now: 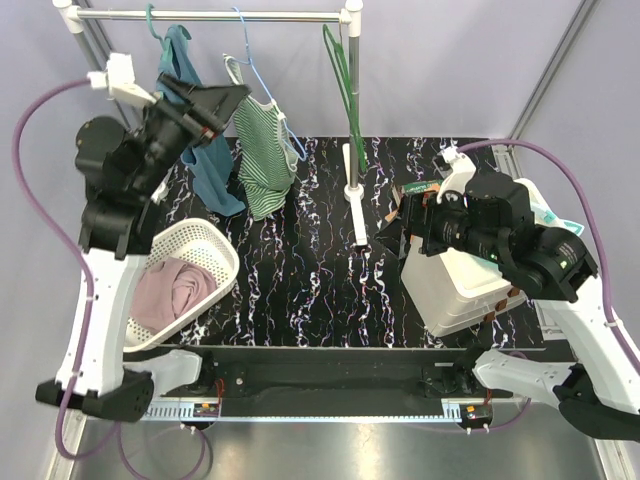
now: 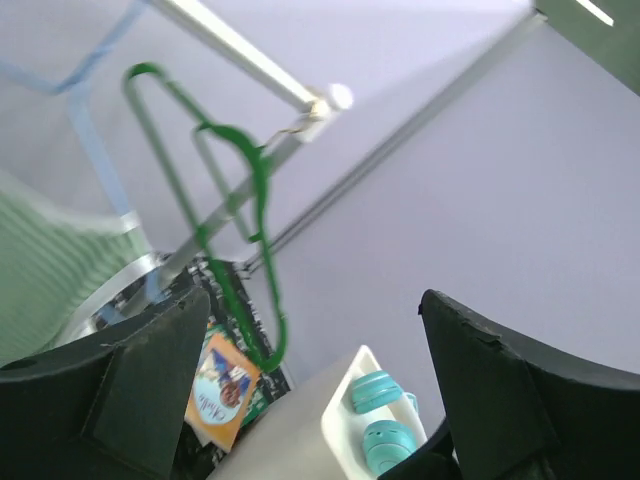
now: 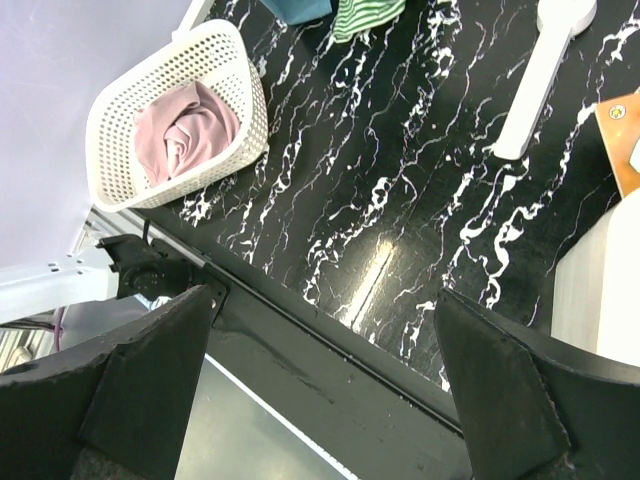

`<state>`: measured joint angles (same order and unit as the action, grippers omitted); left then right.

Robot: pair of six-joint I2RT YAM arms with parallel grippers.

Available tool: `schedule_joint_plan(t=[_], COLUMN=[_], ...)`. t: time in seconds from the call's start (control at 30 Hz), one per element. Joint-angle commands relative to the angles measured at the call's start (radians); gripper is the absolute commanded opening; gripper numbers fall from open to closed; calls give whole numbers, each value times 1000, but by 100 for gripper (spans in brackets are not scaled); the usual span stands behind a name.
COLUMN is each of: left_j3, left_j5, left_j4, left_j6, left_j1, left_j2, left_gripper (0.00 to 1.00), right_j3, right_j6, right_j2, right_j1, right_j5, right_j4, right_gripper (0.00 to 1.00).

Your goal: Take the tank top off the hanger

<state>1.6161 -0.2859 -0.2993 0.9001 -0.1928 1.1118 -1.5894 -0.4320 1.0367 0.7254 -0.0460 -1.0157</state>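
The green-striped tank top [image 1: 265,150] hangs on its pale blue hanger [image 1: 248,52] at the counter's [image 1: 300,270] 11 o'clock. The left gripper [image 1: 232,102] — jaws spread wide, holding nothing — sits just at its 9 o'clock. The right gripper [image 1: 397,225], likewise spread, hovers at the counter's 3 o'clock.

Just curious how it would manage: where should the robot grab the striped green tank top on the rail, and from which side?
Probably a shoulder strap of the tank top, coming from the side of the open left gripper, which is nearest. The straps loop over the light blue hanger, so lifting one off its arm should free the cloth.
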Motion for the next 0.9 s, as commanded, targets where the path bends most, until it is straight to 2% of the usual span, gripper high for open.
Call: schedule_joint_plan(t=[0.0, 0.1, 0.13, 0.2, 0.27, 0.5, 0.67, 0.77, 0.87], left_j3=[131, 166, 172, 169, 160, 179, 186, 203, 196], left_j5=[-46, 106, 173, 241, 322, 318, 376, 381, 349], left_j4=[138, 138, 140, 124, 95, 71, 63, 46, 74], left_j6=[-67, -105, -127, -130, -136, -122, -155, -136, -96], left_j1=[-85, -112, -117, -117, -117, -117, -111, -94, -77], left_j2=[111, 164, 178, 194, 217, 330, 379, 411, 444], left_gripper=[90, 78, 71, 67, 68, 69, 67, 63, 54], right_j3=[-76, -86, -86, -77, -63, -67, -81, -83, -86], right_j6=[27, 29, 29, 27, 18, 16, 29, 22, 16], right_j2=[16, 23, 25, 23, 17, 6, 6, 3, -4], right_j1=[-3, -3, -3, -3, -3, -3, -3, -3, -1], right_j5=[17, 29, 31, 38, 41, 95, 113, 117, 124], right_j4=[45, 49, 49, 49, 49, 48, 49, 48, 42], right_gripper=[100, 100, 100, 100, 100, 100, 100, 100, 100])
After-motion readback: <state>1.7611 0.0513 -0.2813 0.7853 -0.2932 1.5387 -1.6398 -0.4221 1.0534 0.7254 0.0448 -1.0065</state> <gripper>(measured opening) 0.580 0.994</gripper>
